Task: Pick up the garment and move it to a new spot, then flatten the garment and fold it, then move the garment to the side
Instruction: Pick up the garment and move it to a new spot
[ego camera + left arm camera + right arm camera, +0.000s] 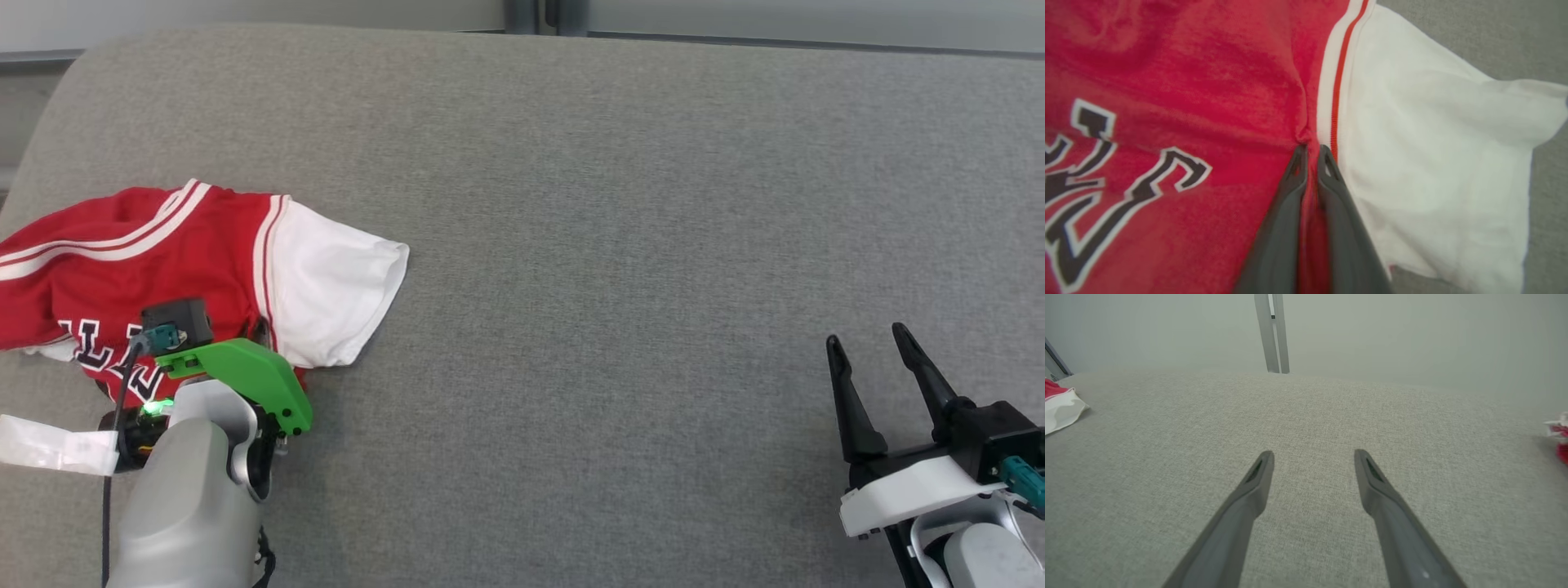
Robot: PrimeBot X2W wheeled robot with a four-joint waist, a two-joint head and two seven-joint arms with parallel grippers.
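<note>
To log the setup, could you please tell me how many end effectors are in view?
2. The left end effector is shut on the jersey beside its white sleeve; the right end effector is open over the grey cushion.

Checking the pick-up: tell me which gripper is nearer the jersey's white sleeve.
Left. The left gripper has its fingers pinched on the red jersey beside its white sleeve. The right gripper is open, far to the sleeve's right over the cushion.

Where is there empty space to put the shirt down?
The wide middle of the grey fabric surface is bare, from the white sleeve of the red and white jersey across to the open right pincer. The left side is crowded: the jersey lies there, pinched by the left pincer.
</note>
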